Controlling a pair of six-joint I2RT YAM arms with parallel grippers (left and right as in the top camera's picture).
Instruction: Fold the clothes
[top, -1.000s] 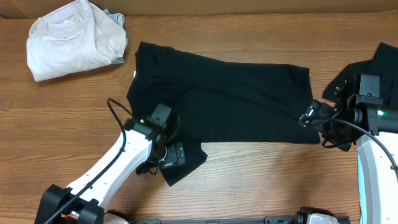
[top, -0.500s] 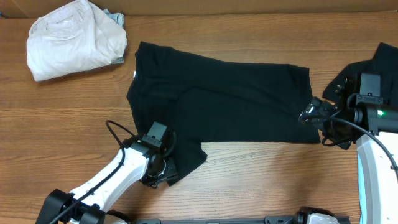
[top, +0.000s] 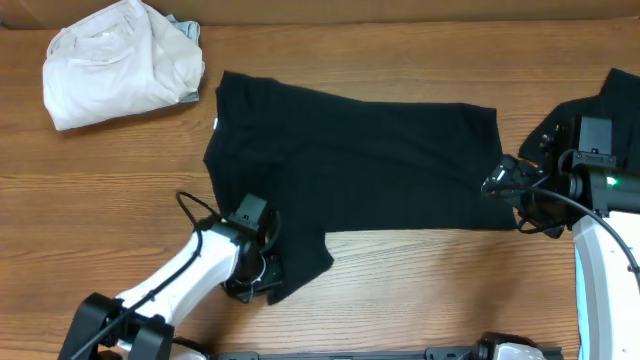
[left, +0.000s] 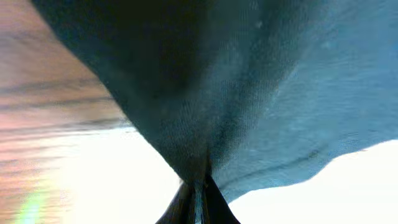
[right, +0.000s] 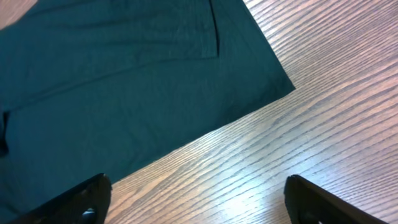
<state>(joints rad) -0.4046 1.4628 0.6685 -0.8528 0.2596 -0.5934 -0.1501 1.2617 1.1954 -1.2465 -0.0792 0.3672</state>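
Left wrist: jaws seemingly pinch garment (left: 249, 93).

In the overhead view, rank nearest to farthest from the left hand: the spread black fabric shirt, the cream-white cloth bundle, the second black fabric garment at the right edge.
1. Spread black fabric shirt, centre: sleeve pinched in the left hand.
2. Cream-white cloth bundle, top left.
3. Second black fabric garment, right edge.

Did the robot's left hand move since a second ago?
Yes. In the overhead view the left gripper, fingers pinching the black shirt, slid toward the bottom of the picture, farther from the cream bundle, which stayed put.
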